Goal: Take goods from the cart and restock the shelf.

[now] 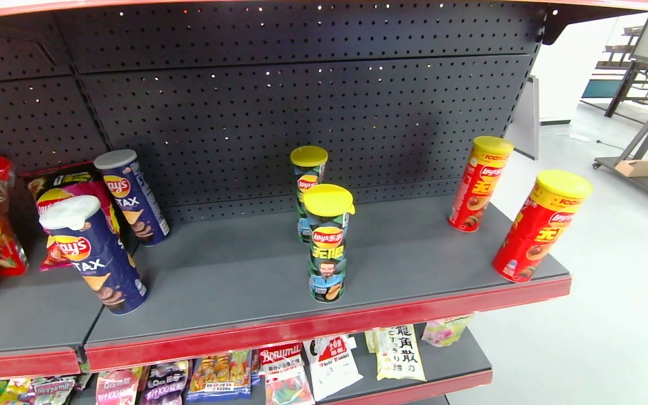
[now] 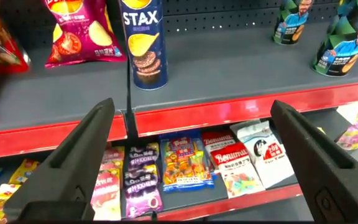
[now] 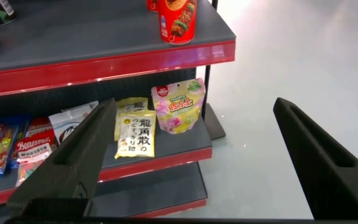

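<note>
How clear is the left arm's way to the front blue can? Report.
Probably clear, yes: the open left end effector faces the front blue can standing near the shelf edge, nothing between them.

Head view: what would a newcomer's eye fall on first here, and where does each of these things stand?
The eye goes first to the bright pairs standing on the grey shelf: two dark blue cans at the left, two green cans with yellow lids in the middle, and two red cans near the right end. Below them, colourful snack bags lie on the lower shelf.
</note>
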Controlling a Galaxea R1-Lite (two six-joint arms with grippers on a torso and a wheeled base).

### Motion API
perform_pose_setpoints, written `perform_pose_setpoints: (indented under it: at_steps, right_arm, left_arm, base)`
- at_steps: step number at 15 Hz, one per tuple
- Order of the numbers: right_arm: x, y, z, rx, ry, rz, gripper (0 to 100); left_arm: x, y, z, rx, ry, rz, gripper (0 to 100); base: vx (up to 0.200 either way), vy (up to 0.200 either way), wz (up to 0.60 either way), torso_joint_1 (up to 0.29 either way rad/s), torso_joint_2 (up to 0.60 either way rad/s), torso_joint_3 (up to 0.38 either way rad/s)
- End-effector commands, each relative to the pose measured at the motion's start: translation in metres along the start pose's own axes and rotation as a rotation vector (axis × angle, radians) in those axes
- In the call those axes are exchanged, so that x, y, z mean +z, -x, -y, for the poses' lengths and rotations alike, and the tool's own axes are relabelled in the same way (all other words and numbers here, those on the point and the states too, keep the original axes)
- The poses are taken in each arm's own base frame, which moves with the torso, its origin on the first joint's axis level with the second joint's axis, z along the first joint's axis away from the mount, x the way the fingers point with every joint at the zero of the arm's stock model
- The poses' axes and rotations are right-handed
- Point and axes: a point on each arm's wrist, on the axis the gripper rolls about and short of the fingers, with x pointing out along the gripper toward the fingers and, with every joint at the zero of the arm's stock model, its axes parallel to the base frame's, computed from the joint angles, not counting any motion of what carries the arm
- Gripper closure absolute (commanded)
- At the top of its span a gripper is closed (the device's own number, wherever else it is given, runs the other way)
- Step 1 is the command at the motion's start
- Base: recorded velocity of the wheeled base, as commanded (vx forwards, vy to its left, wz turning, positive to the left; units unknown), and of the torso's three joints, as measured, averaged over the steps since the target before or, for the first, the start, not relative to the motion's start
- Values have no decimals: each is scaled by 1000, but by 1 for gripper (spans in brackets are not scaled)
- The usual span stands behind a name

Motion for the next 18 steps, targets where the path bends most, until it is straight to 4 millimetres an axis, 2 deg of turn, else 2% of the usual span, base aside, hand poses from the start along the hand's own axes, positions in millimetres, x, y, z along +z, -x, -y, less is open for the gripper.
perform_pose_setpoints:
  at_steps: [1,6,18]
  right_arm:
    - [0,0,1,39,4,2,0]
    - [-3,7,1,62,2,98,0]
    - [-3,7,0,119,-4,99,0]
  left_arm:
    - [0,0,0,1,0,-3,0]
    - [0,0,0,1,0,-3,0]
    - [0,0,0,1,1,-3,0]
  base:
    - [0,0,600,-7,7,2]
    - [0,0,600,5,0,3]
    - [0,0,0,0,0,0]
